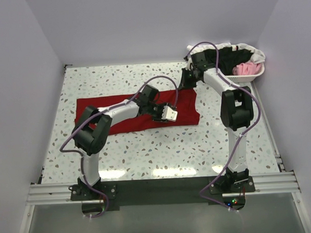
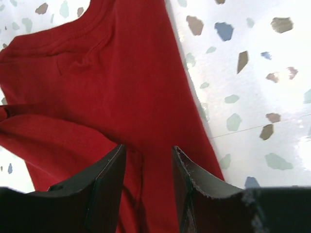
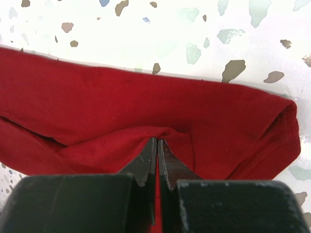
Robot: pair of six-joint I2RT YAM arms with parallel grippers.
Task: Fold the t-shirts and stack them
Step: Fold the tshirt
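A dark red t-shirt (image 1: 186,108) lies in a long band, left to right, across the middle of the speckled table (image 1: 147,151).
Nearest me, the left gripper (image 2: 148,148) hangs low over the shirt's right half, fingers apart, red cloth showing in the gap. Just beyond, the right gripper (image 3: 157,141) has its fingers pressed together on a puckered fold at the shirt's far edge. In the far right corner a white basket (image 1: 250,79) holds a black t-shirt (image 1: 233,57), a pink t-shirt (image 1: 246,68) and a white t-shirt (image 1: 249,51), all bundled.
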